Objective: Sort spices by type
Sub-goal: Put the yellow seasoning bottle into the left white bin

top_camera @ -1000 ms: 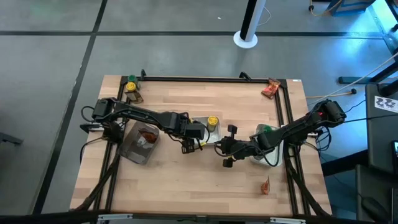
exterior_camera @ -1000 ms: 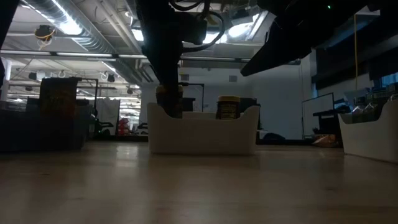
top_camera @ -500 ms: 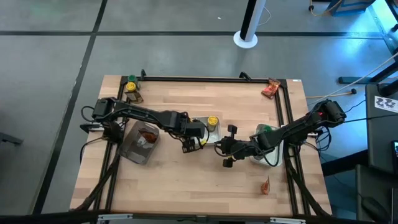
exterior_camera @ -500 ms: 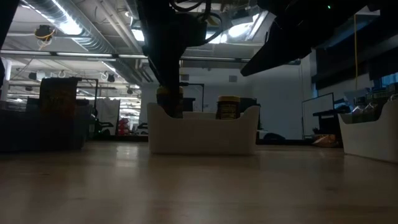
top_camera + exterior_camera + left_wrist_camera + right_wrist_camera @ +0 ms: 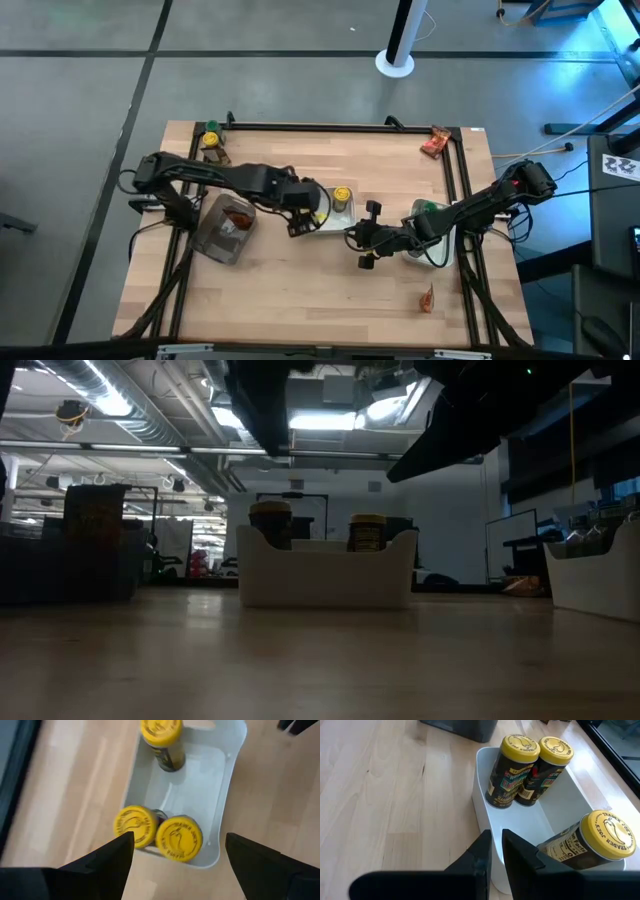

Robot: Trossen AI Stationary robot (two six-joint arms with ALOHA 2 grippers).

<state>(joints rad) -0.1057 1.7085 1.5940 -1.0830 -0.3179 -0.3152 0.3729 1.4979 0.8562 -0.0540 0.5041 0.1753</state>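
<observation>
I have the wooden table (image 5: 300,290) under both arms, with a clear grey bin (image 5: 225,228) at its left side holding something red-orange. Near the middle sits a white tray (image 5: 227,775), and at the right edge a second white tray (image 5: 437,252) with a green-lidded jar (image 5: 428,209) in it. My left gripper (image 5: 305,213) hangs above the near end of the middle tray, fingers (image 5: 107,865) spread wide and holding nothing; straight below it, between the fingers, stand two yellow-lidded jars (image 5: 134,825) touching each other, and a third yellow-lidded jar (image 5: 162,735) stands apart at the tray's far end. My right gripper (image 5: 365,240) rests just beside that tray on its other side, fingers (image 5: 482,857) drawn nearly together with only a thin gap, gripping nothing; the jars lie ahead of it inside the tray. Off in the corners I see a red-orange packet (image 5: 435,142) top right, another packet (image 5: 427,299) lower right, and a green-lidded jar with a yellow-lidded jar (image 5: 211,140) top left.
</observation>
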